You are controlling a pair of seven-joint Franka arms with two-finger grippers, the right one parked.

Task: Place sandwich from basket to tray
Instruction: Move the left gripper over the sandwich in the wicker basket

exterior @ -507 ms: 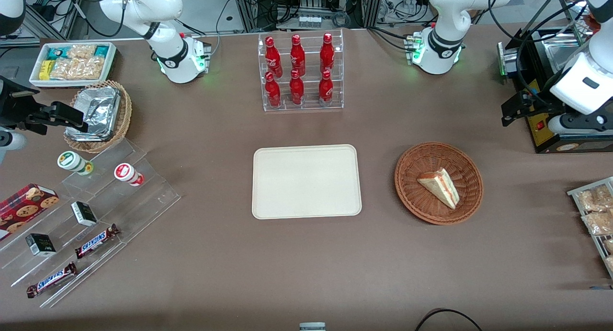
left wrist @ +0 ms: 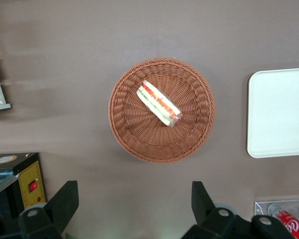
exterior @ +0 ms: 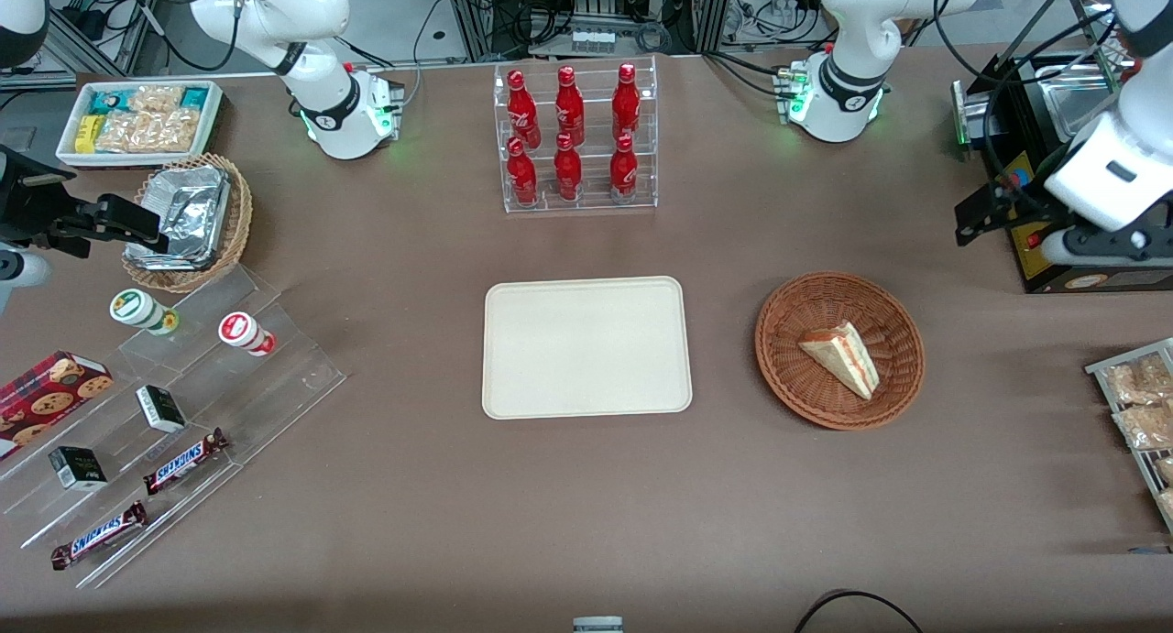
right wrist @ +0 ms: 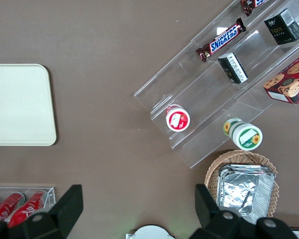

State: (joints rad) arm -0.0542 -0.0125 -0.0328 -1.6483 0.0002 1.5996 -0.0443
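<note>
The sandwich, a pale wedge with red and green layers, lies in the round reddish-brown wicker basket. It also shows in the left wrist view, in the basket. The cream-white tray lies flat beside the basket, toward the parked arm's end, and its edge shows in the left wrist view. My left gripper hangs open and empty above the table, farther from the front camera than the basket and toward the working arm's end. Its fingers stand wide apart, clear of the basket.
A black machine stands by the gripper. A rack of bagged snacks sits at the working arm's end. A clear rack of red bottles stands farther from the front camera than the tray. Acrylic steps with candy, a foil-filled basket and a white snack bin lie toward the parked arm's end.
The left arm's wrist has shifted only very slightly, and the gripper is about where it was. The sandwich, basket and tray have not moved.
</note>
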